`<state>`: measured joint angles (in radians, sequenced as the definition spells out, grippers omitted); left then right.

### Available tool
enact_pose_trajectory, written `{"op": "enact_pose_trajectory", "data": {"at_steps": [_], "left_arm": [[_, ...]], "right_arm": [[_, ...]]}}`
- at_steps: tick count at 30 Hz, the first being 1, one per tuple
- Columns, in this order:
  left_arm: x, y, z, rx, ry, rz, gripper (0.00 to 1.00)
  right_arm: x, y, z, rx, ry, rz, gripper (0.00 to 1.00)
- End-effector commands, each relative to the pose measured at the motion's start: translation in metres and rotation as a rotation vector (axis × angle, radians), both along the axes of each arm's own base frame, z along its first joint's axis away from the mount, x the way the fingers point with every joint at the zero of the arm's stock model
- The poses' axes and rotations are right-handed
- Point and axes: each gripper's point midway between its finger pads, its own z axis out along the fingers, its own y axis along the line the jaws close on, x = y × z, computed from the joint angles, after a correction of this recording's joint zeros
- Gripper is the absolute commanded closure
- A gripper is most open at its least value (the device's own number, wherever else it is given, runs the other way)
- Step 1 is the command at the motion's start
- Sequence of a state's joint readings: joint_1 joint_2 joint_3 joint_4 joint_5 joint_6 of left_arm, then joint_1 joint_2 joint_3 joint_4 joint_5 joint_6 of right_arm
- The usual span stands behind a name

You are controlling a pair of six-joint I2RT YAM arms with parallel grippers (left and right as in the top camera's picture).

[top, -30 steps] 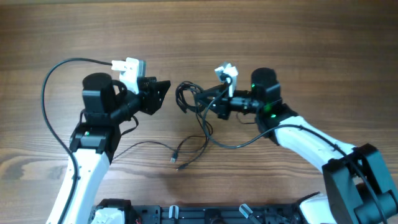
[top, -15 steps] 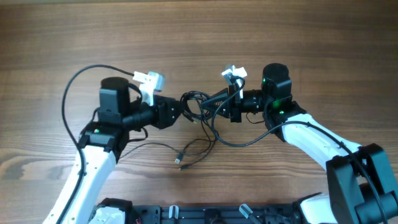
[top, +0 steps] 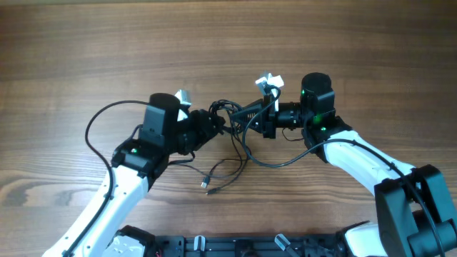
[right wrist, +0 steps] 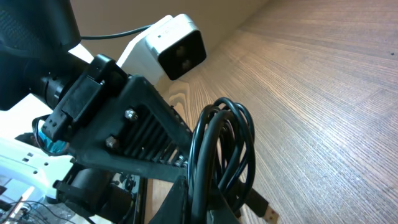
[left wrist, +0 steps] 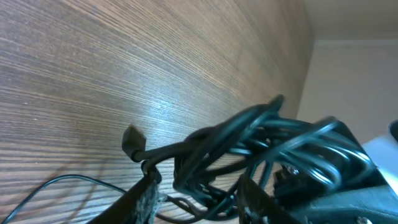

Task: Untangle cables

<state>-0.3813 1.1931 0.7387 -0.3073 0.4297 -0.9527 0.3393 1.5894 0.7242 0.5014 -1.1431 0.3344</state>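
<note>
The cables (top: 227,113) are a bunch of thin black loops held above the wooden table between both grippers. My right gripper (top: 244,118) is shut on the bunch from the right. In the right wrist view the loops (right wrist: 239,134) rise from the pinched jaws (right wrist: 208,199), with a pale-tipped plug (right wrist: 268,213) hanging below. My left gripper (top: 214,127) meets the bunch from the left. In the left wrist view its jaws (left wrist: 199,196) are open, with loops (left wrist: 273,140) between the fingers. A loose tail (top: 227,175) trails to small plugs (top: 206,187) on the table.
The left arm's thicker black wire (top: 96,125) loops out to the left. The right arm's wire (top: 275,163) sags under the right gripper. A black rail (top: 214,246) runs along the front edge. The left gripper's body (right wrist: 124,124) and white camera (right wrist: 171,43) stand close to the right jaws.
My left arm has swung right and forward, bringing its gripper up to the bunch. The right gripper shifted slightly right a second ago, then held still with the cables.
</note>
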Motion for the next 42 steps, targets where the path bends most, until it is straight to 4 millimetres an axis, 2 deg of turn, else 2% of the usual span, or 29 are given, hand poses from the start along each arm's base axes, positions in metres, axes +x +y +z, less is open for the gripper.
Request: {"op": "enact_pose_trajectory", "data": {"at_steps": [1,5,6,7,8,10,12,14,16,20,24,26,27,30,33,36,37,39,42], "left_arm": [[0.011,0.004,-0.014,0.069,0.0,0.067,0.65],[0.016,0.002,-0.01,0.057,-0.025,0.068,0.73],[0.018,0.002,-0.009,0.057,-0.037,0.075,0.76],[0.021,0.003,-0.006,0.055,-0.051,0.08,0.83],[0.022,0.002,-0.005,0.052,-0.059,0.08,0.85],[0.022,0.002,-0.004,0.05,-0.061,0.08,0.84],[0.021,0.002,-0.005,0.053,-0.056,0.08,0.76],[0.021,0.002,-0.006,0.055,-0.054,0.081,0.75],[0.023,0.004,-0.007,0.064,-0.057,0.091,0.68],[0.025,0.007,-0.007,0.08,-0.065,0.106,0.77],[0.025,0.007,-0.007,0.079,-0.065,0.106,0.78],[0.025,0.007,-0.007,0.079,-0.065,0.105,0.92],[0.025,0.007,-0.007,0.079,-0.066,0.105,0.96],[0.025,0.007,-0.007,0.089,-0.076,0.094,0.96],[0.028,0.011,-0.005,0.163,-0.169,0.012,0.96],[0.035,0.042,0.01,0.196,-0.224,0.063,0.96],[0.036,0.062,0.02,0.197,-0.234,0.119,0.96],[0.033,0.113,0.037,0.229,-0.244,0.278,0.96],[0.014,0.171,0.038,0.306,-0.194,0.466,0.96]], "right_arm": [[0.0,0.0,0.0,0.001,-0.011,0.002,0.96],[-0.002,0.0,-0.005,-0.013,0.019,0.005,0.96],[-0.002,0.0,-0.006,-0.017,0.028,0.005,0.96],[-0.003,-0.001,-0.007,-0.019,0.035,0.005,0.95],[-0.003,-0.001,-0.007,-0.019,0.034,0.005,0.96],[-0.003,-0.001,-0.007,-0.019,0.034,0.005,0.95],[-0.003,-0.001,-0.007,-0.019,0.034,0.005,0.96],[-0.003,-0.001,-0.007,-0.019,0.034,0.005,0.96],[-0.003,0.0,-0.007,-0.019,0.035,0.006,0.95],[-0.004,0.0,-0.007,-0.017,0.036,0.01,0.96],[-0.006,0.002,-0.007,-0.016,0.037,0.02,0.96],[-0.009,0.005,-0.007,-0.017,0.036,0.029,0.96],[-0.01,0.006,-0.007,-0.017,0.035,0.032,0.95],[-0.01,0.006,-0.007,-0.017,0.035,0.032,0.95],[-0.003,0.005,-0.01,-0.032,0.032,-0.006,0.96],[0.011,0.001,-0.019,-0.072,0.073,-0.1,0.96],[0.016,-0.002,-0.025,-0.096,0.088,-0.139,0.96],[0.02,-0.004,-0.03,-0.118,0.098,-0.171,0.96],[0.021,-0.004,-0.03,-0.12,0.097,-0.178,0.96]]}}
